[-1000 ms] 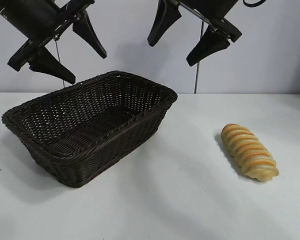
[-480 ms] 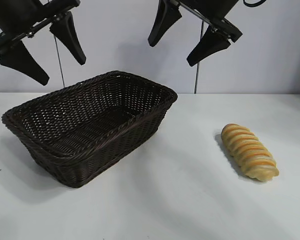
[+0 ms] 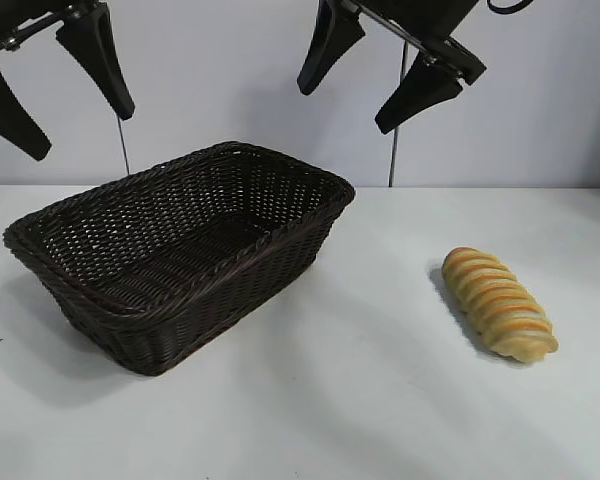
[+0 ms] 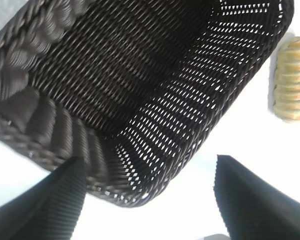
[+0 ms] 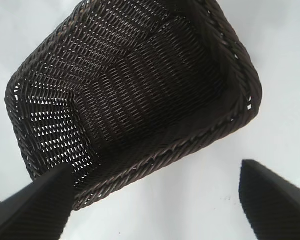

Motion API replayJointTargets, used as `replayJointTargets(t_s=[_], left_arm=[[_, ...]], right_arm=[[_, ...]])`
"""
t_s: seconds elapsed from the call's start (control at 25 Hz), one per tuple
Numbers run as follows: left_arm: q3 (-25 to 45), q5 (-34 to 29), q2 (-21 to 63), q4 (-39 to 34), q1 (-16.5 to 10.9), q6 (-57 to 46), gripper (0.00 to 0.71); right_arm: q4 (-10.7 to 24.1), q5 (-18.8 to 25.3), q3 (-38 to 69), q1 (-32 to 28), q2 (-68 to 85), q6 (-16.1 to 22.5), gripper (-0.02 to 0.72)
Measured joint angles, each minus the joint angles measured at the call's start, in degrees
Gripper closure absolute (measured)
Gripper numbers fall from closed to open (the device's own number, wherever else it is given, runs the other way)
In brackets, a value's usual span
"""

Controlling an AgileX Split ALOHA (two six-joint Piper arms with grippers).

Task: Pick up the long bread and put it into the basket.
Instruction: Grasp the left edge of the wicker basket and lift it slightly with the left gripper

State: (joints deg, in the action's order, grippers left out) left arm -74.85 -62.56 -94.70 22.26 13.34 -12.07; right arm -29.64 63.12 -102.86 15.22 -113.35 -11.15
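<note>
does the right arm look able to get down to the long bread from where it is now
Probably yes. The right gripper hangs open high above the table, and the long bread lies alone on bare tabletop, well apart from the basket, with nothing over it.

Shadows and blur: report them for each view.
Exterior view: soft shadows left of the basket and the long bread, both sharp. Left wrist view: near rim and fingers blurred. Right wrist view: weave crisp, fingers soft.
</note>
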Motion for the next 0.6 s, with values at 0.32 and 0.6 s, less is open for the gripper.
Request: replayJointTargets(t_s=[0.32,0.6], left_arm=[[6.65,4.58,3.51,-5.16,0.0,-12.74,0.187],[11.57,7.97,4.47,-6.96,0.0,-25.55,0.187]], right_arm=[[0.0,0.36,0.0,0.0,0.0,0.0,0.06],[0.0,0.4,0.0,0.0,0.0,0.0,0.06]])
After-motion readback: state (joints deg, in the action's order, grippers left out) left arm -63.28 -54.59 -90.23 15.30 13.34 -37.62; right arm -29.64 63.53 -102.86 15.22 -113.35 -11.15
